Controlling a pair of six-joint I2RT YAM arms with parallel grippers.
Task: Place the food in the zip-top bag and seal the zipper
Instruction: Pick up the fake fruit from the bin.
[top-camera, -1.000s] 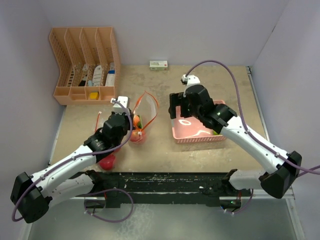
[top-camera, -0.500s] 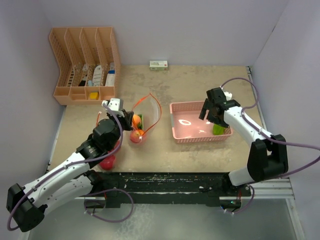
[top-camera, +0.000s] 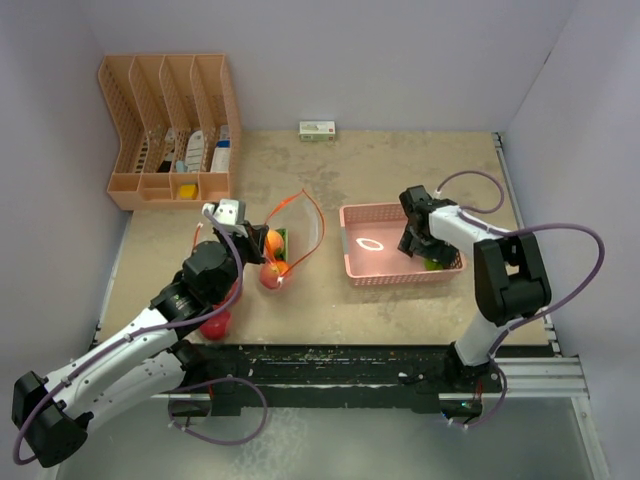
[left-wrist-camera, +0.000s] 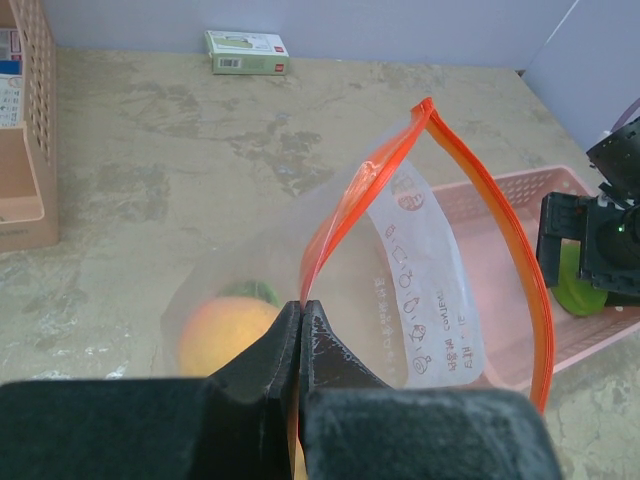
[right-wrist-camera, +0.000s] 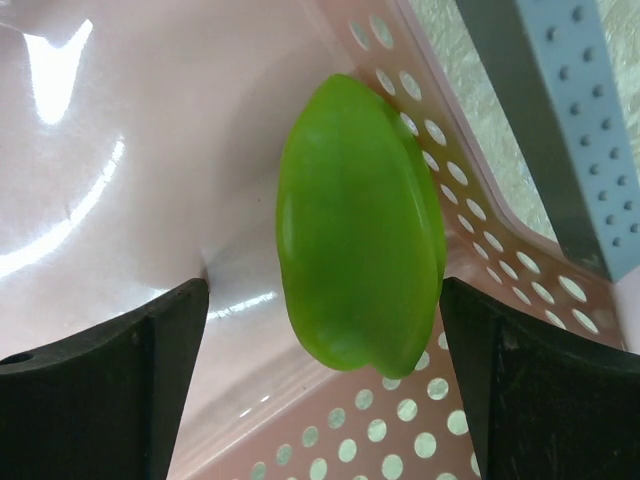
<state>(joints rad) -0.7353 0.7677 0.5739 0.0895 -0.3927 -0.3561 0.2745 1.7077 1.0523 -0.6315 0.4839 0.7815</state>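
A clear zip-top bag (top-camera: 300, 235) with an orange zipper rim (left-wrist-camera: 505, 225) stands open at table centre. Inside lie a peach-orange fruit (left-wrist-camera: 225, 335), a green piece (left-wrist-camera: 250, 292) and a red apple (top-camera: 272, 275). My left gripper (left-wrist-camera: 300, 312) is shut on the bag's near rim. Another red apple (top-camera: 213, 324) lies under my left arm. My right gripper (right-wrist-camera: 325, 320) is open inside the pink basket (top-camera: 375, 272), its fingers on either side of a green toy pepper (right-wrist-camera: 358, 225) in the basket's right corner; the pepper also shows in the top view (top-camera: 434, 263).
An orange file organizer (top-camera: 170, 130) with small packets stands at the back left. A small white-and-green box (top-camera: 317, 130) lies by the back wall. Side walls close in left and right.
My right arm swung from above the basket's left side to its right end and lowered the open gripper around the green pepper. My left arm kept holding the bag, shifting slightly left.
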